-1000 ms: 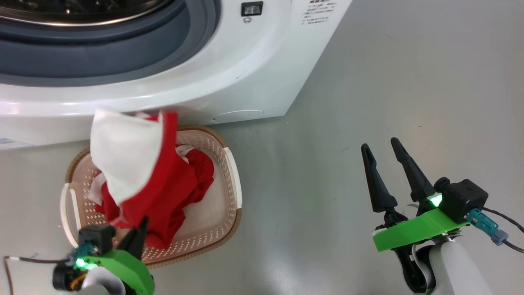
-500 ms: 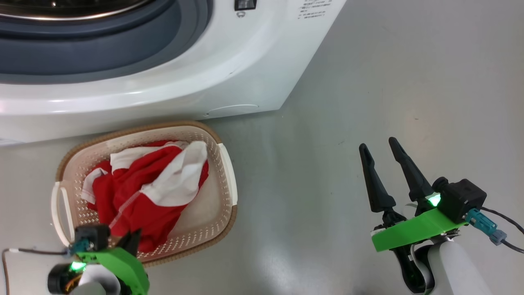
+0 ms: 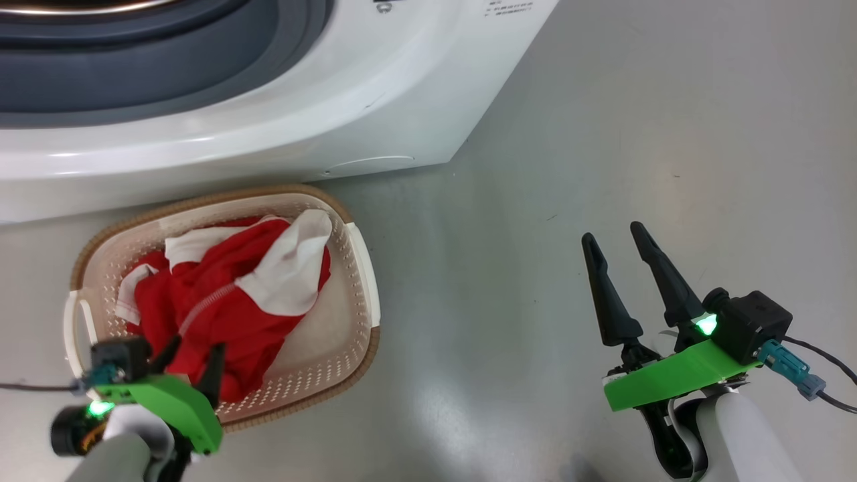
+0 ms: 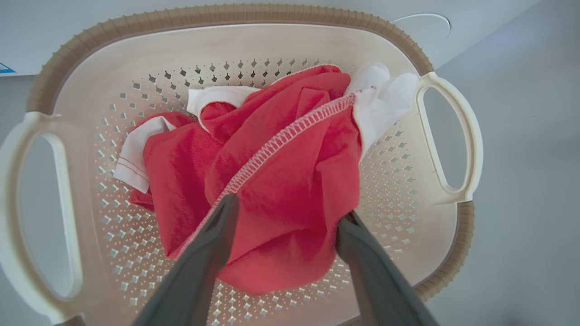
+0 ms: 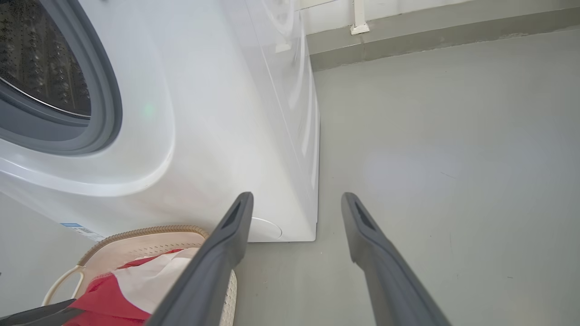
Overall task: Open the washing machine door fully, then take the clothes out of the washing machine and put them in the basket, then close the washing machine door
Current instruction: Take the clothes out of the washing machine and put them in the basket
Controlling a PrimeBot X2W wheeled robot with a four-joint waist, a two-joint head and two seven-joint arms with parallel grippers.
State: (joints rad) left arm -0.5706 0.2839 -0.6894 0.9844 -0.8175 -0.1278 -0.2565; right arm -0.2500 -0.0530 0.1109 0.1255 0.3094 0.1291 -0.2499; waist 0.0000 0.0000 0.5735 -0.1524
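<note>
Our left gripper [image 3: 198, 343] hangs spread wide over the near rim of the basket [image 3: 221, 196]. Its two fingers straddle a fold of the red-and-white garment [image 3: 227, 301] without pinching it. The garment lies heaped wholly inside the basket. The basket stands on the floor [image 3: 535, 134] hard by the foot of the washing machine [image 3: 268, 127], its long axis running along the machine's front, with a handle at each end. Our right gripper [image 3: 612, 232] is likewise parted and empty. It hovers over the floor well to the right of the basket.

What remains, we judge, is the door. The grey rubber ring [image 3: 134, 80] of the opening lies up and beyond the basket, nearer our left gripper than our right. We cannot tell to which side the door hangs.

A second ago the garment hung in the air above the basket, white part raised, and the left fingers were drawn together. Now it has dropped in and those fingers stand apart. The camera has shifted too, so the machine's drift in the head view is not its own move.
</note>
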